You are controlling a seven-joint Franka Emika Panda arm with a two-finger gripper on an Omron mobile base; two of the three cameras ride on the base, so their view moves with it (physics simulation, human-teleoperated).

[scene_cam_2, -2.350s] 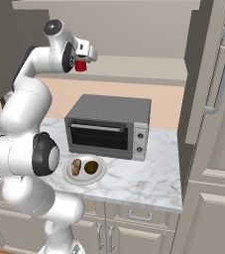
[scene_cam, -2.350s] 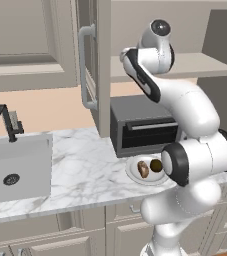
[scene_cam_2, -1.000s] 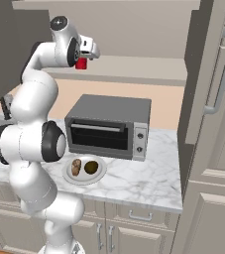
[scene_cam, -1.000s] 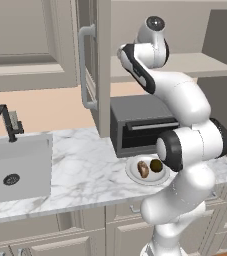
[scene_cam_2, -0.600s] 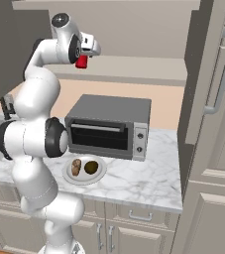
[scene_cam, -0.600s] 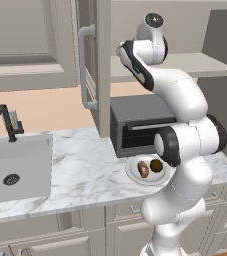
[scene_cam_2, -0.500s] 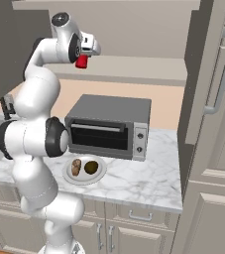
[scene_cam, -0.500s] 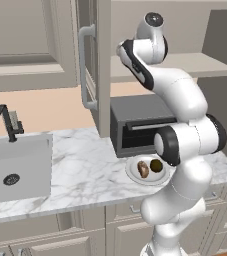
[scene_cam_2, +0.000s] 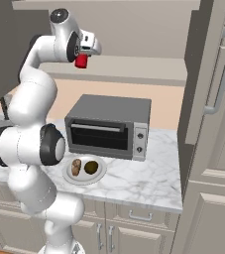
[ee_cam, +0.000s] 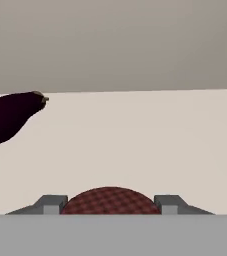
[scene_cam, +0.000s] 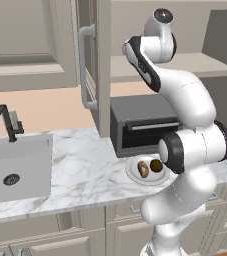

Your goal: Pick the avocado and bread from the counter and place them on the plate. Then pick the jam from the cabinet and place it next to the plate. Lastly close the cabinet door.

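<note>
1. Currently, you see the gripper (scene_cam_2: 82,58) clamped on the jam (scene_cam_2: 81,61), above the cabinet (scene_cam_2: 134,69) shelf's front edge.
2. You see the avocado (scene_cam_2: 91,167) and bread (scene_cam_2: 76,167) on the plate (scene_cam_2: 67,176).

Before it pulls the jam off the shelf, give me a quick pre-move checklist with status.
1. Hand closed on the jam: ok, the fingers flank the red lid in the hand view.
2. Avocado and bread on the plate: ok.
3. Bare counter beside the plate for the jam: ok, free marble to its right in the right base view.
4. Dark eggplant on the shelf apart from the jam: ok.
5. Cabinet door open, out of the retreat path: ok.
6. Jam lifted off the shelf: cannot tell.
</note>
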